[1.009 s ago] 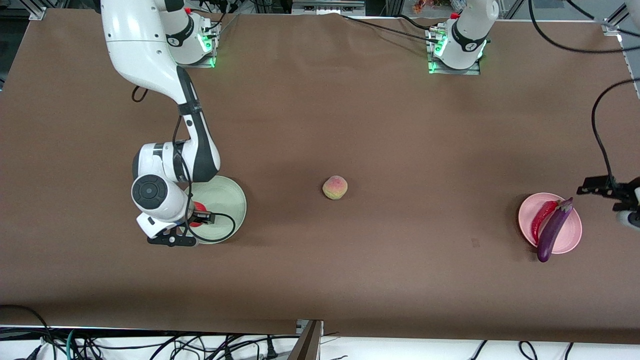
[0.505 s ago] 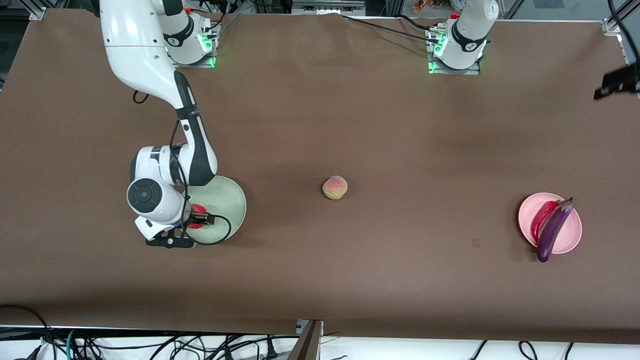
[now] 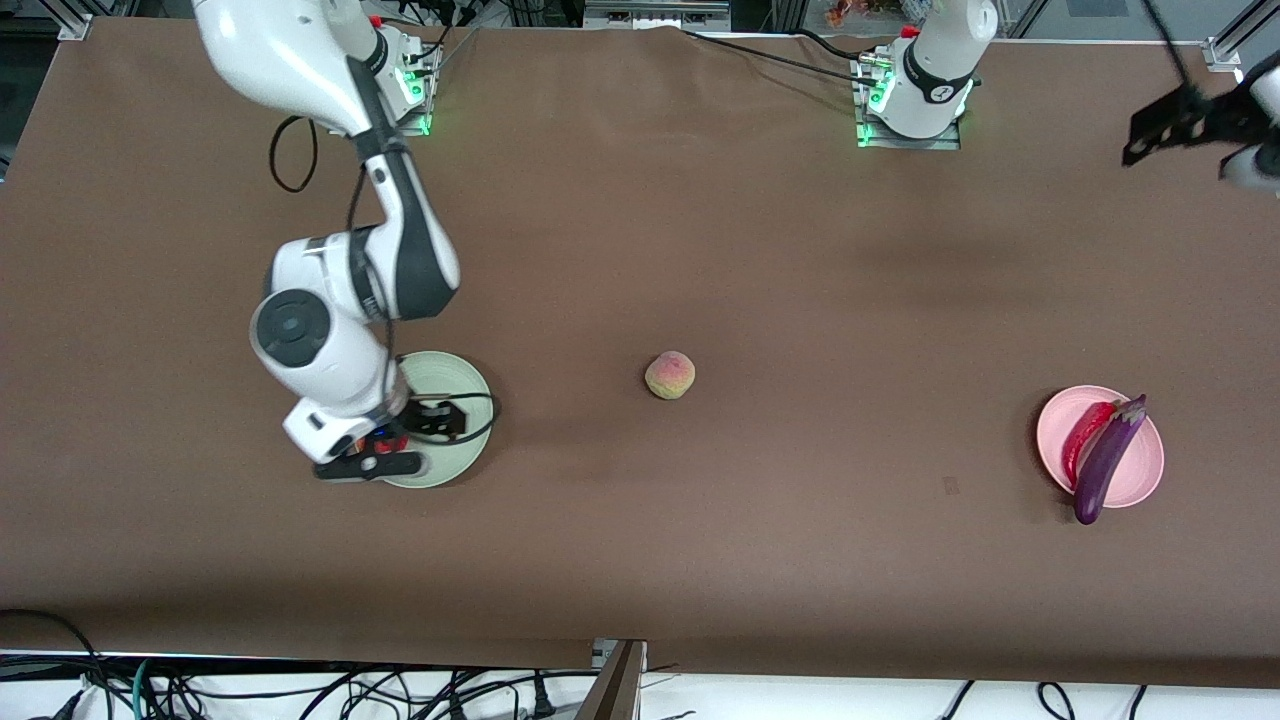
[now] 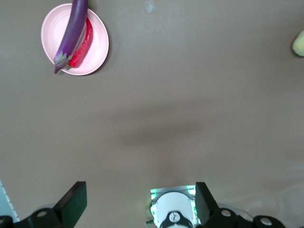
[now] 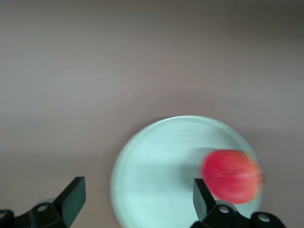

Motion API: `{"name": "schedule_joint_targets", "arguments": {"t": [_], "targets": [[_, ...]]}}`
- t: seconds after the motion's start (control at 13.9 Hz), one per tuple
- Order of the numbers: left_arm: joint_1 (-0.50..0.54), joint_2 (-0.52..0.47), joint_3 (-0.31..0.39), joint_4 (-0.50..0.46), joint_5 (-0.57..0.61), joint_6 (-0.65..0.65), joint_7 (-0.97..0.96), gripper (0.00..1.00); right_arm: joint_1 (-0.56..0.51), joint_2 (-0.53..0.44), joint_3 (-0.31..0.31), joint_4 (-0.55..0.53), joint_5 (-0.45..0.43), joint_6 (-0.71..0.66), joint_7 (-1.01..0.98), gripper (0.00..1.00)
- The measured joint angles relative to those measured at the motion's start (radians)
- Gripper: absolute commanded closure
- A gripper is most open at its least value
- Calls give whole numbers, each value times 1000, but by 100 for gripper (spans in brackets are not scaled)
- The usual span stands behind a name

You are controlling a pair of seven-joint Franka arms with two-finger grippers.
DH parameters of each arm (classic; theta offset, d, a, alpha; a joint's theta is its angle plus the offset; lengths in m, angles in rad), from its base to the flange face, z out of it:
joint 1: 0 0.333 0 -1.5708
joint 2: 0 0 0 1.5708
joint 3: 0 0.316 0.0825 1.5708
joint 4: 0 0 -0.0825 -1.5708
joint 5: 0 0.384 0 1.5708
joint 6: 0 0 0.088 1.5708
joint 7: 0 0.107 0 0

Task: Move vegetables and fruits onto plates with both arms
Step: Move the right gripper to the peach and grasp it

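The round red fruit (image 5: 231, 175) lies on the mint green plate (image 5: 161, 166). My right gripper (image 5: 137, 197) hangs open above that plate, and the fruit sits just outside one of its fingers. In the front view the right wrist hides most of this fruit (image 3: 384, 441) on the green plate (image 3: 452, 381). The peach (image 3: 670, 375) lies alone at mid-table. The purple eggplant (image 3: 1108, 462) and red chili (image 3: 1086, 436) rest on the pink plate (image 3: 1146, 470). My left gripper (image 4: 137, 202) is open and empty, high over the table's end (image 3: 1195, 122), away from the pink plate (image 4: 99, 45).
The left arm's base (image 4: 173, 211) shows between the left fingers, far below them. The eggplant's tip overhangs the pink plate's rim toward the front camera. Brown cloth covers the table between the two plates, with only the peach (image 4: 299, 43) on it.
My right gripper has let go of the red fruit and lifted off the green plate. The left gripper has risen from beside the pink plate and swung toward its base.
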Motion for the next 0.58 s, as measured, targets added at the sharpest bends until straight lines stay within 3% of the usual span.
{"name": "schedule_joint_targets", "arguments": {"t": [0.22, 0.58], "targets": [[1, 1, 0, -125, 0, 128, -6, 0, 104, 8, 21, 22, 4, 37, 233, 0], [10, -4, 1, -153, -28, 270, -137, 0, 194, 86, 116, 26, 4, 296, 496, 0]]}}
